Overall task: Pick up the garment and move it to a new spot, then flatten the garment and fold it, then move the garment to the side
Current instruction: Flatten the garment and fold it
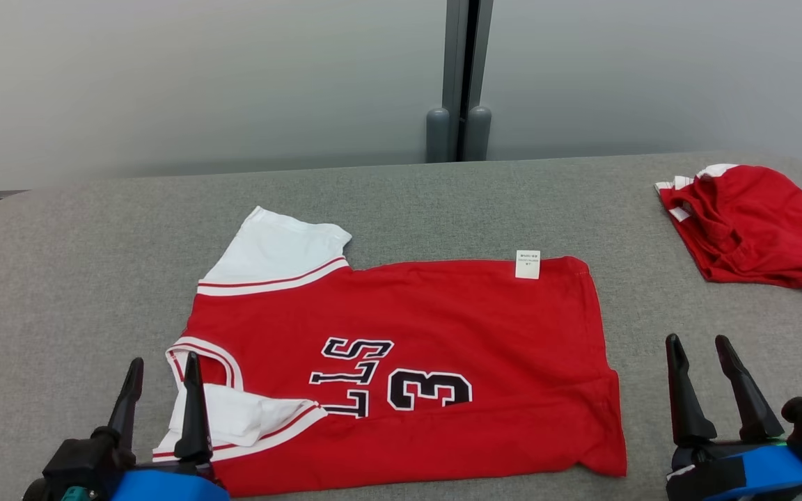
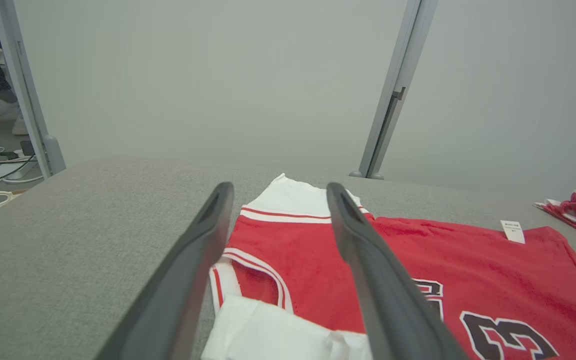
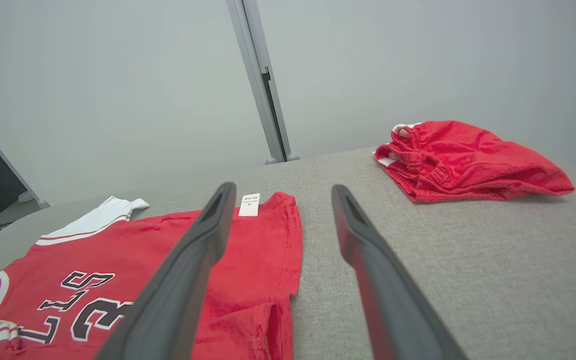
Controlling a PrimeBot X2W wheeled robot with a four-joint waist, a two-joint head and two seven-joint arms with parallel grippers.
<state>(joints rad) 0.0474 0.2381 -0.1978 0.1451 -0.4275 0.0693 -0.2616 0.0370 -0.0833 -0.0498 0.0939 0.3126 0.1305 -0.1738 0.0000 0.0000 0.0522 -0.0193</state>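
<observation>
Two hands are standing wide open, each holding nothing. The left hand (image 1: 164, 359) is hovering at the collar end of the jersey (image 1: 443, 320). One finger (image 1: 193, 400) is showing over the neckline trim and the other over bare surface (image 1: 60, 278) just beside it; neither is touching cloth. The right hand (image 1: 697, 341) is hanging just off the jersey's hem end, apart from the cloth.

The jersey, red with white sleeves, is lying spread across the grey surface. Its far sleeve (image 1: 276, 247) is lying flat, while its near sleeve (image 1: 241, 414) is lying turned in over the chest. Black, white-edged lettering and a numeral 3 (image 1: 429, 390) are facing up. A white label (image 1: 528, 264) is sticking out at the jersey's far edge, towards the hem. The hem's near corner is rippling slightly. A second red garment (image 1: 756, 229) is lying bunched well beyond the jersey's hem end.
</observation>
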